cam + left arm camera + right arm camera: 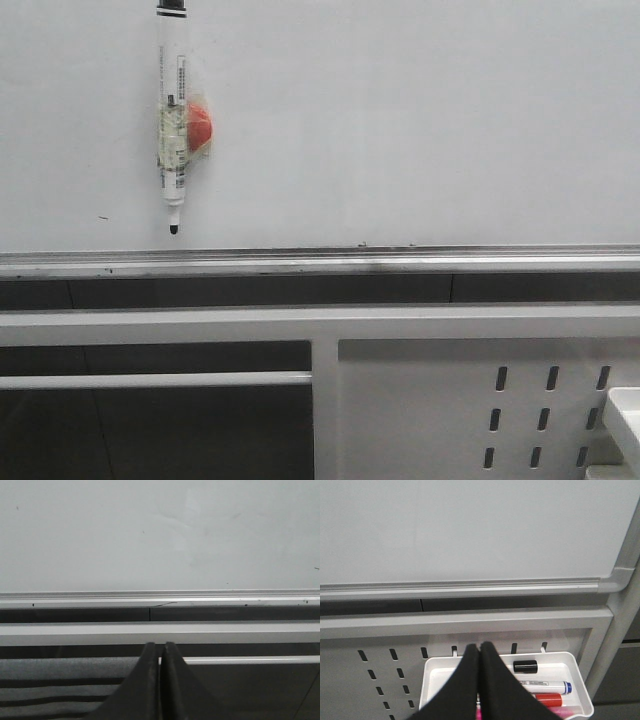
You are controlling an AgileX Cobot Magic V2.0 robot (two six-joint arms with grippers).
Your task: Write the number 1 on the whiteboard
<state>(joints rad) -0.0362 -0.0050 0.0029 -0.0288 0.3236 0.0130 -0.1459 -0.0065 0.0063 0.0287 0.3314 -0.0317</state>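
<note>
Marker pen [174, 120] hangs on whiteboard [420, 120]; its label print unreadable.

A marker pen [174, 120] hangs on the whiteboard [420, 120], left, above the tray rail [320, 262].

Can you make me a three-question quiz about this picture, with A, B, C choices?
1. Where is the pen?
A. on the whiteboard
B. lying on the rail
C. on the floor

2. What colour is the blob taped to that pen?
A. blue
B. red
C. yellow

3. How are the left gripper's fingers?
A. wide open
B. holding a pen
C. shut, empty

Answers:
1 A, it hangs upright against the board, tip down, above the rail.
2 B, the blob looks red.
3 C, the left wrist view shows both fingers pressed together with nothing between.
</note>
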